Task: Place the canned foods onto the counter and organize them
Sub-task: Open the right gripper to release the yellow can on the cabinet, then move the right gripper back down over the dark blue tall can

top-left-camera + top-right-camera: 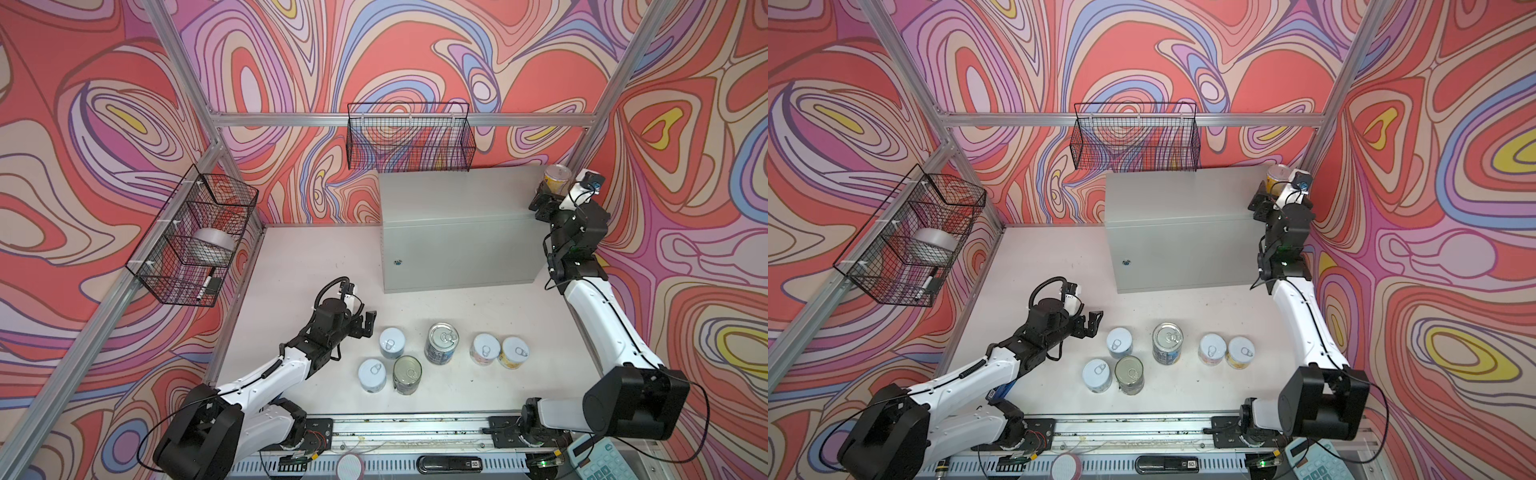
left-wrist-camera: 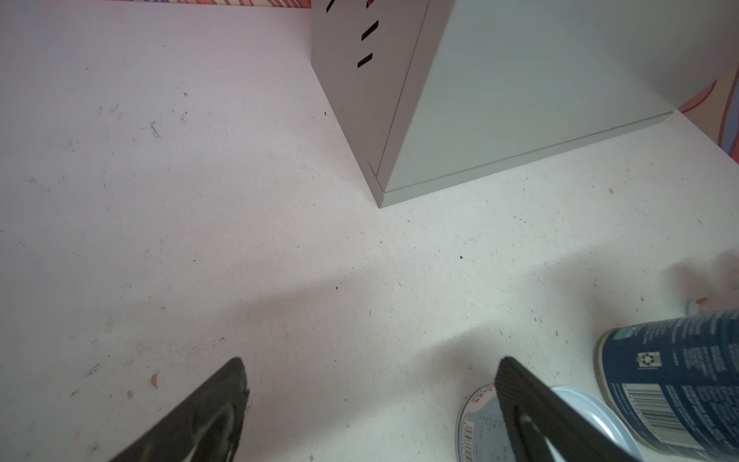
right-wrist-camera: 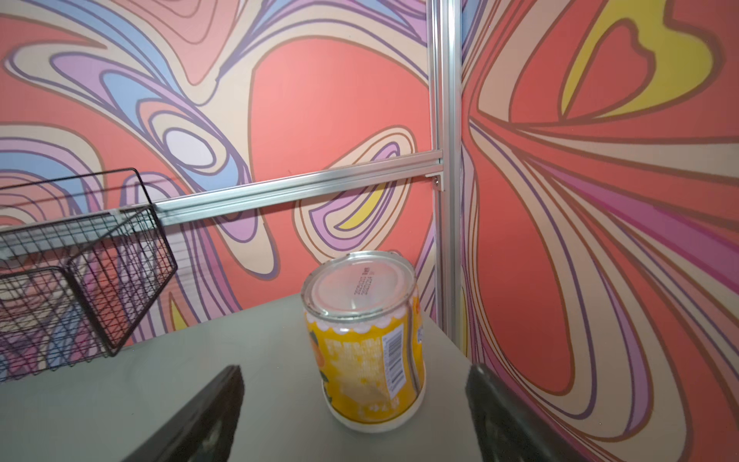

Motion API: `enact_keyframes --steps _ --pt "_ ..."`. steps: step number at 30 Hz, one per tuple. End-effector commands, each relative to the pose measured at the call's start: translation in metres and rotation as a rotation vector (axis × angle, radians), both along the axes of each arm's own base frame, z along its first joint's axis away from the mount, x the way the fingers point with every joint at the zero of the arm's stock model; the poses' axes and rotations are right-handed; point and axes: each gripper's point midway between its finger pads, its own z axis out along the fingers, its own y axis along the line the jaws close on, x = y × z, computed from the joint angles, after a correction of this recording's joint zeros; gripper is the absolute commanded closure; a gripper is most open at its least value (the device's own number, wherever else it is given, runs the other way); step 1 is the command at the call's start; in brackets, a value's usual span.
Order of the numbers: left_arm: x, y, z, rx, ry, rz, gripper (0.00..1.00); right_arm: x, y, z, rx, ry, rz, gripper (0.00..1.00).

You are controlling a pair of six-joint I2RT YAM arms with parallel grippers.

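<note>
Surface [image 1: 311, 266]: pale and scuffed; the grey cabinet [image 1: 453, 199] stands at its 1 o'clock and six cans sit at its 6 o'clock.
Grey cabinet: set against the back wall; round lock on its front; one can on its flat top.
Yellow can [image 3: 364, 344]: on the cabinet top at the 2 o'clock corner in both top views; a plain end with a printed code faces up; a barcode runs down its side.
Right jaws: wide; in the right wrist view one of the fingers [image 3: 216, 412] lies to each side of the yellow can's base, with a gap on both sides; nothing held.
Right arm [image 1: 582, 232]: reaches up at the cabinet's 3 o'clock end.
Left jaws: wide, nothing between them; low over the bare surface, just at 9 o'clock of the far pale blue can [image 1: 392, 343].
Left arm [image 1: 266, 374]: stretched in from 7 o'clock.
Near pale blue can [image 1: 371, 375]: at 7 o'clock of the far one; upright, pull-tab lid up.
Dark blue can [image 1: 442, 344]: taller; at 3 o'clock of the far pale blue can, apart from it.
Second tall can [image 1: 407, 375]: just beside the near pale blue can, at its 3 o'clock; label colour unclear.
Pink can [image 1: 485, 349]: at 3 o'clock of the dark blue can.
Small yellow can [image 1: 514, 352]: just beside the pink can, at its 3 o'clock; whether they touch I cannot tell.
Back basket [image 1: 409, 137]: black wire, hung above the cabinet at 12 o'clock.
Side basket [image 1: 195, 237]: black wire, on the wall at 9 o'clock; holds a silver tape roll [image 1: 214, 245].
</note>
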Motion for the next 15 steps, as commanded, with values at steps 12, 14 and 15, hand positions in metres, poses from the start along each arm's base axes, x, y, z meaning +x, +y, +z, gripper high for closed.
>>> enact_keyframes --steps 12,14,15 --pt "0.004 0.012 0.003 0.070 -0.012 0.038 0.00 -0.067 0.062 -0.063 0.298 0.199 0.300 0.11" --pt "0.005 0.012 0.003 0.079 0.005 0.040 0.00 -0.073 0.070 -0.079 0.356 0.250 0.333 0.11" --pt "0.005 0.013 0.003 0.082 0.015 0.044 0.00 -0.077 0.073 -0.088 0.382 0.273 0.345 0.11"
